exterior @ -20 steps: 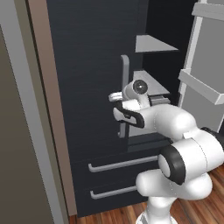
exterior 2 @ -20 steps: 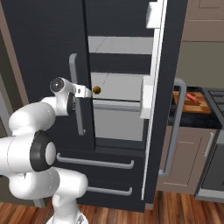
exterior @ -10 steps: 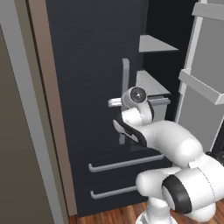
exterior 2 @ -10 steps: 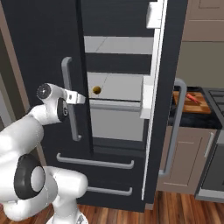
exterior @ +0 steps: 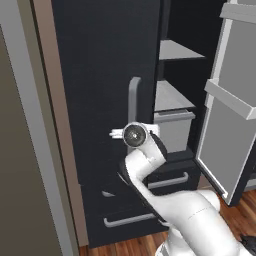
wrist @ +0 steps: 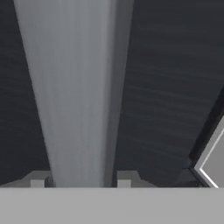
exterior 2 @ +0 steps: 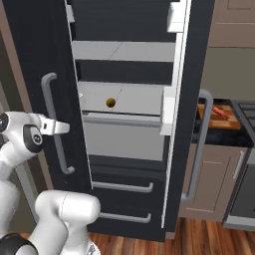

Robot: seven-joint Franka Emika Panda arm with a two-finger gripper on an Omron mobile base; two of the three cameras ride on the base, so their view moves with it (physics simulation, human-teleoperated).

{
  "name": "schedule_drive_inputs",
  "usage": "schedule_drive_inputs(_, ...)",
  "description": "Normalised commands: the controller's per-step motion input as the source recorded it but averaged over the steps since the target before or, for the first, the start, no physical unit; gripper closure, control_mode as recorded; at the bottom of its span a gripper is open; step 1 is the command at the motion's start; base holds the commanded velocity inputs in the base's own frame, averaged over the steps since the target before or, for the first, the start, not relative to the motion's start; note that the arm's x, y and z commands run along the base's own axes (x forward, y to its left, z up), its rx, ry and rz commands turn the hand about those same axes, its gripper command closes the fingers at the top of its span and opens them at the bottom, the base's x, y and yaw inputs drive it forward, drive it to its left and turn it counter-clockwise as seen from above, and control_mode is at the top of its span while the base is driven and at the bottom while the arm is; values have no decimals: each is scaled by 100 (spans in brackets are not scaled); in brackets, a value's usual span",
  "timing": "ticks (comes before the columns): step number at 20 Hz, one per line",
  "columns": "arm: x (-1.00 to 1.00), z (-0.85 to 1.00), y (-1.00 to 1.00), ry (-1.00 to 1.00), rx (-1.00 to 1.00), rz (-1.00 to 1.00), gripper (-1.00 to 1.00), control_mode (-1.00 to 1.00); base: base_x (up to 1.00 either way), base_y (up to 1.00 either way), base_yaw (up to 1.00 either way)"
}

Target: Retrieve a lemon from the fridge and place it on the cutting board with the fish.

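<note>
so, step: door-opening stage; fridge (exterior 2: 124, 30) stands with its left door (exterior: 100, 75) swung partly out and its right door (exterior 2: 191, 99) wide, shelves exposed; lemon not yet fetched
gripper: gripper (wrist: 81, 183) sits at the grey bar handle (wrist: 74, 87) of the left door; in the hand view the two fingertips (wrist: 37, 183) flank the bar, one each side; whether the tips touch the bar or stand just clear, cannot tell, so pinching or slack is not readable
gripper, side view: in the right base view the gripper (exterior 2: 59, 128) points at the left handle (exterior 2: 54, 124) about mid-height
lemon: small yellow-orange ball (exterior 2: 110, 102) lying on the light grey middle shelf (exterior 2: 134, 97) inside the fridge, well apart from the gripper
cutting board: orange-brown board (exterior 2: 219, 117) on the dark counter (exterior 2: 219, 137) right of the fridge, partly hidden behind the right door handle (exterior 2: 199, 144)
fish: reddish piece (exterior 2: 220, 111) lying on the board
lower drawers: two drawers (exterior 2: 122, 201) shut under the shelves
next move, judged: keep the hand on the handle and pull the left door further open; jaws need to spread enough for the lemon before reaching in
risk, judged: left door edge stands between hand and shelf, so the arm may clip it; lemon is round and may roll if nudged
</note>
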Motion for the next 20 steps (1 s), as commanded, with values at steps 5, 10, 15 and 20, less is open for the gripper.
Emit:
schedule_drive_inputs(5, -100, 1, 54, 0, -6, -6, 100, -100, 0, 0, 0)
schedule_drive_inputs(10, -76, 0, 64, -1, -2, -13, 100, -100, 0, 0, 0)
schedule_drive_inputs(15, -40, 0, 78, 0, -1, -19, -100, -100, 0, 0, 0)
schedule_drive_inputs(20, -7, 1, 59, 1, -12, -7, -100, -100, 0, 0, 0)
